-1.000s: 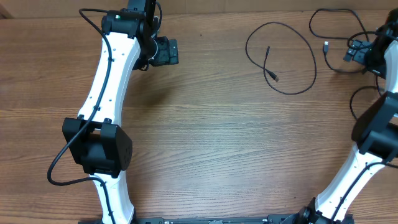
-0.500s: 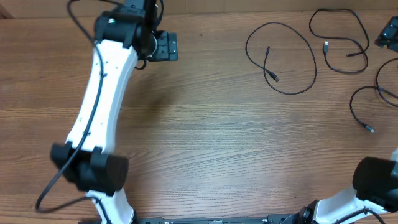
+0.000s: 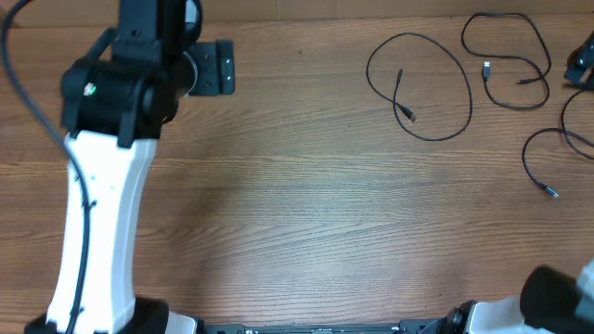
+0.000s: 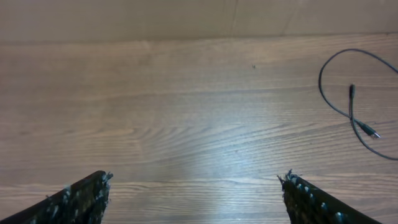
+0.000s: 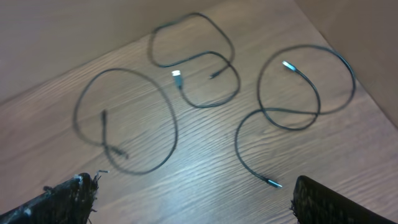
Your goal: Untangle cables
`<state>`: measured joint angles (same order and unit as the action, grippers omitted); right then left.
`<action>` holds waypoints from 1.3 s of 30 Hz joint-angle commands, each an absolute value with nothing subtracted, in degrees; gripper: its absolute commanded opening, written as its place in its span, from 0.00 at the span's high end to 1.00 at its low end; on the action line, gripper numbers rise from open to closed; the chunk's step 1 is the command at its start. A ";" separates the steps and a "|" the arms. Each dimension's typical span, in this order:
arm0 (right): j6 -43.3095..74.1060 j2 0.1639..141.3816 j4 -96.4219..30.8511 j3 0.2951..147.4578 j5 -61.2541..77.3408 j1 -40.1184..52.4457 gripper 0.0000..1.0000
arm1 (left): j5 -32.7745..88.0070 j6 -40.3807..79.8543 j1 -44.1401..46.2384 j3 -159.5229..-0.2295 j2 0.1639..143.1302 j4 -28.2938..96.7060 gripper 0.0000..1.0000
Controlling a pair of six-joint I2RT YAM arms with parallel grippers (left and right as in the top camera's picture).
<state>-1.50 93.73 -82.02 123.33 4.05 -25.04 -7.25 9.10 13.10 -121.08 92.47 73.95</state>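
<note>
Three thin black cables lie apart on the far right of the wooden table. One is a round loop (image 3: pixel 406 111), one a curl with a silver plug (image 3: pixel 486 69), and one a curve ending in a silver tip (image 3: pixel 550 192). My left gripper (image 3: pixel 212 68) hovers far to the left at the back edge, open and empty (image 4: pixel 193 186); the loop (image 4: pixel 351 102) shows at its right. My right gripper (image 3: pixel 583 65) sits at the right border, open and empty (image 5: pixel 193 186), facing all three cables: the loop (image 5: pixel 104 121), the curl (image 5: pixel 176 74) and the curve (image 5: pixel 272 183).
Bare wood table (image 3: pixel 316 213) fills the middle and front. The left arm's white link (image 3: pixel 93 213) covers the left side. A wall or board edge runs along the table's far side (image 4: pixel 186 18).
The left arm has swung left and risen, carrying its gripper left along the back edge. The right arm has pulled away from the cables to the right border. The cables lie still.
</note>
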 commanded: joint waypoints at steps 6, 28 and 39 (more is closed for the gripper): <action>-9.78 88.18 -84.40 123.83 13.61 -25.12 0.00 | -14.39 5.96 13.91 -121.12 82.63 77.06 0.12; -13.52 70.24 -86.28 123.72 20.71 -25.12 0.00 | -26.17 11.35 13.91 -120.99 60.16 90.48 0.00; -13.34 69.87 -86.04 123.72 23.73 -25.12 0.00 | -26.96 11.18 14.33 -108.20 51.13 86.39 0.00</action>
<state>-13.17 70.11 -86.35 123.33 22.28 -25.04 -26.00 10.79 13.54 -113.67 54.37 88.95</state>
